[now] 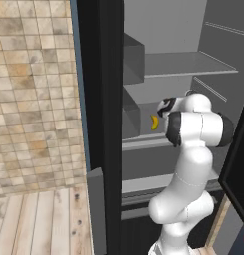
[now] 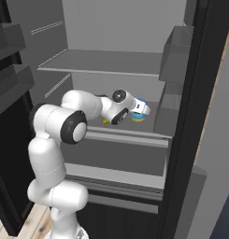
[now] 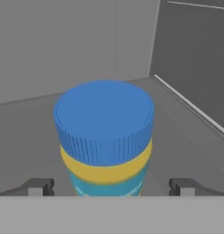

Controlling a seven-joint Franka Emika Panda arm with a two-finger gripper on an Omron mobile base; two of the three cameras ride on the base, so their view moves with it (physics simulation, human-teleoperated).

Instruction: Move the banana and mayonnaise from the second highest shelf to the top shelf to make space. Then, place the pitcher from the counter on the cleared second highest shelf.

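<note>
Nothing moved up yet: pincer lined up on the mayonnaise.

Pincer (image 3: 111, 186) jaws apart, straddling the mayonnaise (image 3: 105, 137) at frame centre (ungripped); banana (image 1: 155, 122) on the second highest shelf (image 2: 127, 135); top shelf (image 2: 102, 71) bare; pitcher step remains.

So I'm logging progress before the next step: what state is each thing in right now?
Fridge: open.
Mayonnaise: upright, lid on, on the second highest shelf, between the open fingers, not gripped.
Banana: lying on the same shelf, untouched.
Top shelf: nothing on it yet.
Gripper: open, fingertips either side of the jar.
</note>
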